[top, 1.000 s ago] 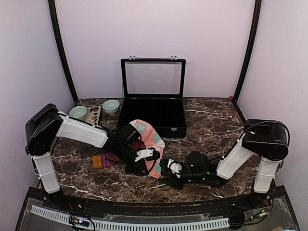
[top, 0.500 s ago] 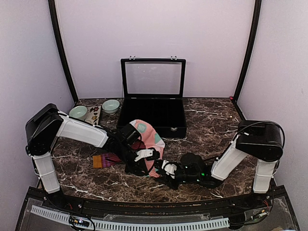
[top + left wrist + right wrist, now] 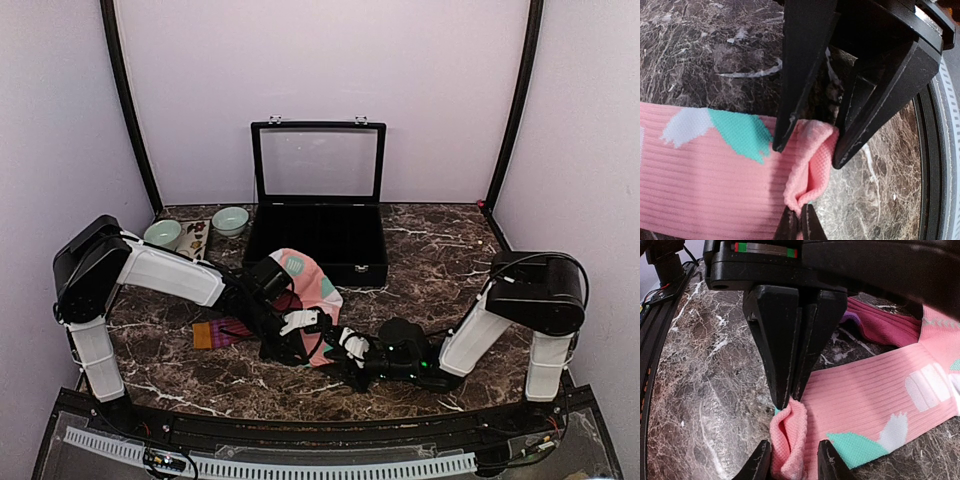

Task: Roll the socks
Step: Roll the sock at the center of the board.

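Observation:
The salmon-pink sock (image 3: 310,275) with mint and white patches lies across the marble table, its near end bunched into a fold (image 3: 790,440). My left gripper (image 3: 800,220) is shut on the edge of that fold; in the top view it sits at the sock's near end (image 3: 322,332). My right gripper (image 3: 792,460) faces it from the right (image 3: 340,345). Its jaws straddle the same fold, part open, with one finger touching the fabric. The maroon sock (image 3: 222,333) with purple stripes lies flat to the left, partly under the left arm, and also shows in the right wrist view (image 3: 880,325).
An open black display case (image 3: 318,235) stands at the back centre. Two pale green bowls (image 3: 230,220) (image 3: 162,233) and a small tray (image 3: 197,238) sit at the back left. The table's black front rail (image 3: 935,150) runs close to both grippers.
The right gripper has slid left up to the sock's bunched end and its jaws have narrowed slightly around the fold. The left arm and its grip have not moved.

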Controlling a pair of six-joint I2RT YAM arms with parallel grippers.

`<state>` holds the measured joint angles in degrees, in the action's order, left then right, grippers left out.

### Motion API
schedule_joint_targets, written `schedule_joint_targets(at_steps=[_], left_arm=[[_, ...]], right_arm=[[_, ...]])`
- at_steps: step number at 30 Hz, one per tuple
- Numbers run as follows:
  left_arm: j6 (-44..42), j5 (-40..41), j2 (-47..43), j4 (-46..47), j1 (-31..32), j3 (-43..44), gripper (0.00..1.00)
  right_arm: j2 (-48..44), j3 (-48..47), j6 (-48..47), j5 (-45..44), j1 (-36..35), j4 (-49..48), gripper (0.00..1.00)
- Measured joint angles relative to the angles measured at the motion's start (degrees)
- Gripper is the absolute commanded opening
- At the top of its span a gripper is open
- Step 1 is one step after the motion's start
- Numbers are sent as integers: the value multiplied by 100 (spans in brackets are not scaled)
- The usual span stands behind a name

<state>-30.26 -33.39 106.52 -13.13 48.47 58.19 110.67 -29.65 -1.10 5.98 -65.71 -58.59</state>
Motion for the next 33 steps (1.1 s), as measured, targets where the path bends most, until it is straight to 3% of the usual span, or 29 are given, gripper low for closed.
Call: schedule_joint_targets(at_steps=[8,14,19,24,33], left_arm=[[0,4,13,-33,0,28,0],[0,15,28,-66,0,61,0],[-7,22,31,-79,-15,66,1],[-24,17,31,-76,-33,66,0],[-24,15,28,-76,-39,66,0]], right_arm=[[168,42,227,-7,-4,-284,25],[275,42,339,-37,-4,-415,0],[280,76,496,-79,-4,-483,2],[245,76,785,-37,-4,-413,20],[118,116,940,-37,-4,-308,22]])
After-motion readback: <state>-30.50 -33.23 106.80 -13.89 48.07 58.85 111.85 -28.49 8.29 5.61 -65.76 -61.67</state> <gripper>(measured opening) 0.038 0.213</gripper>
